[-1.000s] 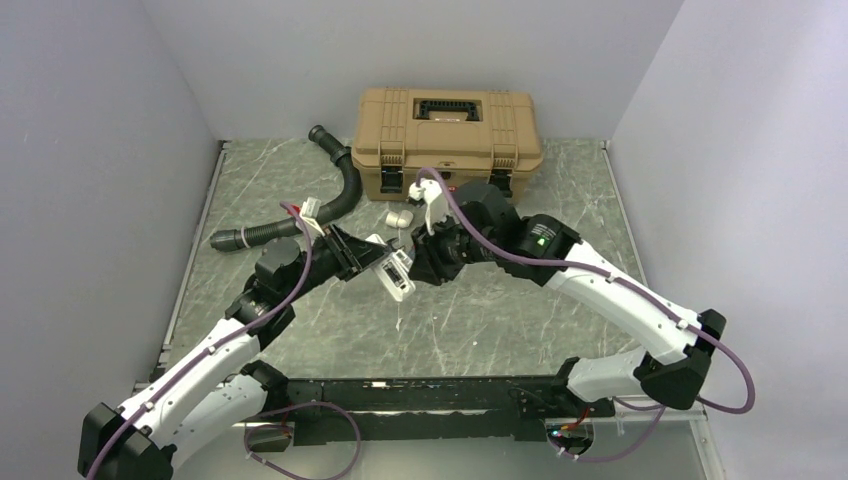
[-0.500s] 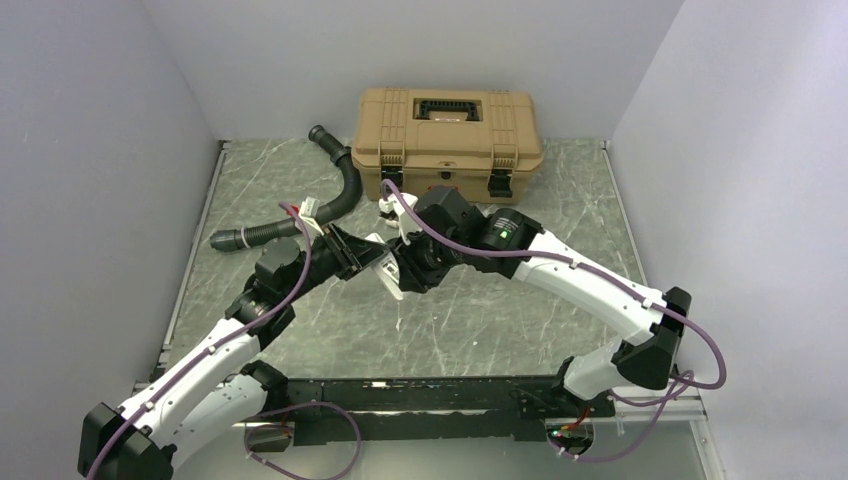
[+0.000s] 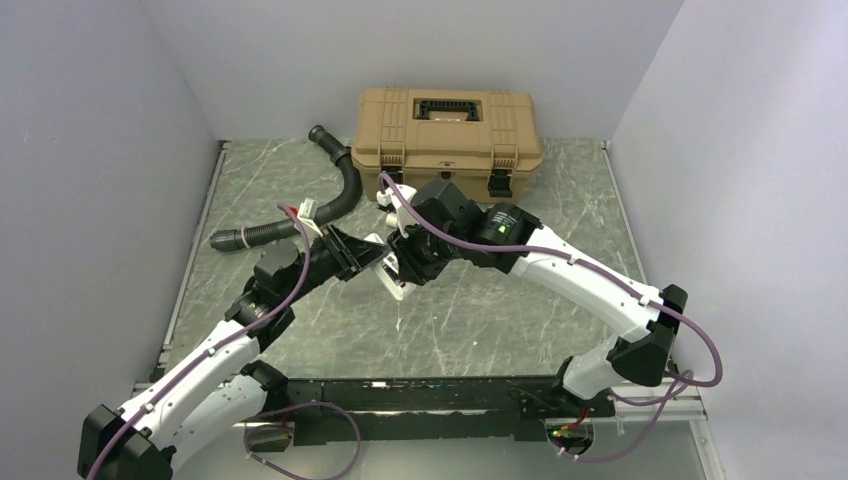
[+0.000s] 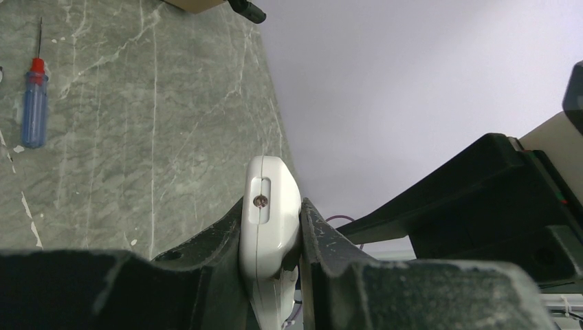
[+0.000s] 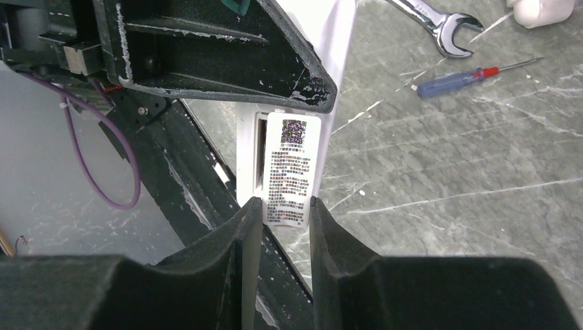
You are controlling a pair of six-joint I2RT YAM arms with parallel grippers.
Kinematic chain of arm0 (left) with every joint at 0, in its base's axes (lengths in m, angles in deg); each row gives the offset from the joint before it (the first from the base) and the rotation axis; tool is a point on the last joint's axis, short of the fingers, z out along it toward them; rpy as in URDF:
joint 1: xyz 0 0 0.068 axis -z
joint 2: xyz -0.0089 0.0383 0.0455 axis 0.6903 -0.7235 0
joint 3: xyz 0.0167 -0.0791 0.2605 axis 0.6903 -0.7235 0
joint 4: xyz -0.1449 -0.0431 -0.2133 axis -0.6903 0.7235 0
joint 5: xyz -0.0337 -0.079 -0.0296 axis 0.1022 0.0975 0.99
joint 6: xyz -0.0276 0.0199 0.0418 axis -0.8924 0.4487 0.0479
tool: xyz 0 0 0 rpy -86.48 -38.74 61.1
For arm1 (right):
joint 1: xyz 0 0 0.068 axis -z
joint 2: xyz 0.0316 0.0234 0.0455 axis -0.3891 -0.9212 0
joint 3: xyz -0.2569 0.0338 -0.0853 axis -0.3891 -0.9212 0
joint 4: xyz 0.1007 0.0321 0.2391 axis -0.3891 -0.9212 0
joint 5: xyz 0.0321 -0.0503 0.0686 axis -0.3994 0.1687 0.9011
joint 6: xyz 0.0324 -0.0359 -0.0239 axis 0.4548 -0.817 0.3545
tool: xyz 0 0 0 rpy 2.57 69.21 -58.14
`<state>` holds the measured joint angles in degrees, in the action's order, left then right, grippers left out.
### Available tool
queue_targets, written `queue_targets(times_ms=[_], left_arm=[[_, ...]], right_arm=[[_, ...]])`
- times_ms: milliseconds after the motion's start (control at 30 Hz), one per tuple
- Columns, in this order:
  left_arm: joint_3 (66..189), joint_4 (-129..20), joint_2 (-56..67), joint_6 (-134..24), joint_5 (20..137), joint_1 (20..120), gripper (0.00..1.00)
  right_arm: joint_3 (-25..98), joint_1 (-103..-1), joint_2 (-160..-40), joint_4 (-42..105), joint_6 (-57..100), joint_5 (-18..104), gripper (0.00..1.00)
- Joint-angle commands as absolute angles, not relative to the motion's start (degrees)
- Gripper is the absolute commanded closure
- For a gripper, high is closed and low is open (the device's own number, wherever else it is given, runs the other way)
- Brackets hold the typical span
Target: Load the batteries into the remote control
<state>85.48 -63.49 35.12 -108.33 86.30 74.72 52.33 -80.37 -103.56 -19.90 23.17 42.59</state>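
Note:
The remote control, a slim white handset, is held above the table by my left gripper, which is shut on its sides. In the left wrist view its white end sits clamped between the two black fingers of the left gripper. The right gripper is up against the remote from the right. In the right wrist view the remote's labelled back reaches past the fingertips of the right gripper. Those jaws stand a little apart with the end of that labelled back between them. No batteries show.
A tan toolbox stands at the back, with a black hose to its left. On the table lie a wrench, a blue screwdriver and a stubby white cylinder piece.
The right arm has swung left and turned its gripper a little at the remote. The left arm and the remote have stayed in place.

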Motion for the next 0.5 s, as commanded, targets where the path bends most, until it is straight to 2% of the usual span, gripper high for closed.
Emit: queue_targets(times_ms=[0, 467], left_arm=[[85.56, -67.05, 35.99, -109.01, 85.48, 74.52, 1.0], [85.17, -67.23, 35.89, -109.0, 85.03, 74.57, 1.0]], right_arm=[[54.45, -80.44, -104.01, -20.69, 22.92, 41.46, 0.79], [55.3, -80.6, -105.22, -20.91, 23.73, 42.73, 0.8]])
